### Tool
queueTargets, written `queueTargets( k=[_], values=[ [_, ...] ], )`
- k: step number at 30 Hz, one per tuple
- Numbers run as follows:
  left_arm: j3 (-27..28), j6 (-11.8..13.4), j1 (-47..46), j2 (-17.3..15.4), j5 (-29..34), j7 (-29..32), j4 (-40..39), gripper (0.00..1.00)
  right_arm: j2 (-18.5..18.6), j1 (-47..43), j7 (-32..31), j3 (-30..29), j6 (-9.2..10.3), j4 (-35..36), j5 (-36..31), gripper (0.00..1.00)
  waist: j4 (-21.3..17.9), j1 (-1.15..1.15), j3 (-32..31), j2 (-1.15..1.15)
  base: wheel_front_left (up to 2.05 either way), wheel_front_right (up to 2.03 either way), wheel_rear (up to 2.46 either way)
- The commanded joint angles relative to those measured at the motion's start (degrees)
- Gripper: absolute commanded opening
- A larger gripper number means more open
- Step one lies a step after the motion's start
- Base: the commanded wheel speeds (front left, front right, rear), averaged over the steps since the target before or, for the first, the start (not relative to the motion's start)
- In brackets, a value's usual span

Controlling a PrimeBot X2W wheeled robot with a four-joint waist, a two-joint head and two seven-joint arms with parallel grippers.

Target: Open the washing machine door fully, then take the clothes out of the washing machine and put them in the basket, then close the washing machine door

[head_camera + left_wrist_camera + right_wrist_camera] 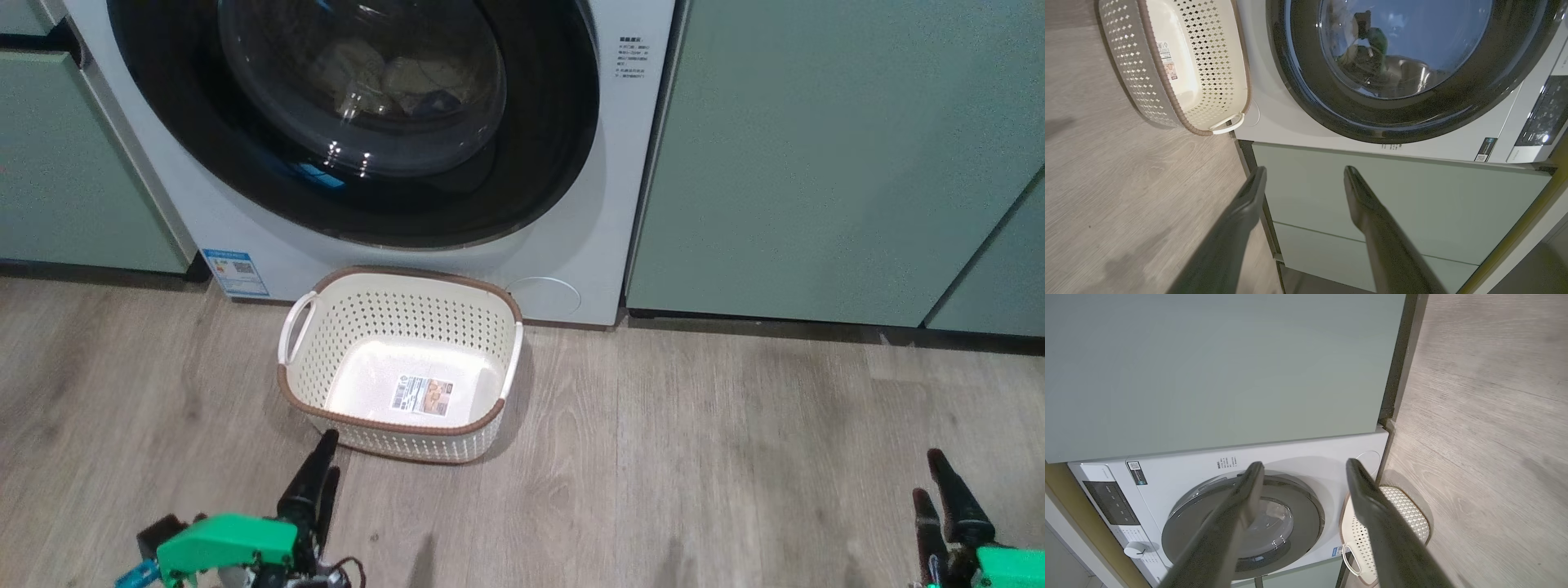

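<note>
Low on the left, the left gripper (pixel 321 469) hangs over the wooden floor (pixel 735 457), its two dark fingers spread and holding nothing, tips close to the basket (pixel 320 343). The basket sits on the floor just in front of the washing machine (pixel 620 204). Its door (pixel 555 147) is shut, with the clothes (pixel 384 77) heaped behind the glass. Sage-green cabinets (pixel 816 163) stand to the right. Nearer, at the far right, the right gripper (pixel 928 478) is spread too, gripping nothing.

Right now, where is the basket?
In the head view, the basket sits on the floor, left of centre, in front of the washing machine, under its door.
</note>
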State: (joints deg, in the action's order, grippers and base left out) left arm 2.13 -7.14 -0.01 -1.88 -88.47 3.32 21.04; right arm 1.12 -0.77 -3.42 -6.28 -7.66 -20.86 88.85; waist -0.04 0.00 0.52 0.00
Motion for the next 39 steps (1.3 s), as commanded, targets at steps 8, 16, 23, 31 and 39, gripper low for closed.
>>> queueTargets(
  k=[8,16,23,31,39],
  values=[
    [0.64,-0.21,-4.26,-1.05,6.81,-1.73,-3.29,1.0,0.7,3.93,1.8,-0.34,0.04,3.95,-7.1,1.0,-0.03,0.0,0.2,0.0,0.0,0.0,0.0],
    [1.19,-0.23,-5.38,-0.88,15.56,-3.25,-4.41,1.0,0.8,4.71,3.32,-0.28,0.05,6.32,-15.57,1.0,-0.15,0.0,0.44,0.0,0.0,0.0,0.0],
    [2.08,-0.24,-6.44,-0.58,22.15,-4.44,-4.95,1.0,0.87,5.18,4.51,-0.59,0.06,7.14,-22.34,1.0,-0.15,0.0,0.64,0.0,0.0,0.0,0.0],
    [2.6,-0.23,-7.24,-0.51,30.01,-5.79,-5.87,1.0,0.96,5.97,5.86,-0.46,0.07,7.97,-30.58,1.0,-0.16,0.0,0.85,0.0,0.0,0.0,0.0],
    [1.85,0.32,-8.26,-0.55,37.18,-7.13,-6.63,1.0,1.04,6.49,7.21,0.54,0.08,9.35,-38.82,1.0,-0.07,0.0,1.02,0.0,0.0,0.0,0.0]
  ],
)
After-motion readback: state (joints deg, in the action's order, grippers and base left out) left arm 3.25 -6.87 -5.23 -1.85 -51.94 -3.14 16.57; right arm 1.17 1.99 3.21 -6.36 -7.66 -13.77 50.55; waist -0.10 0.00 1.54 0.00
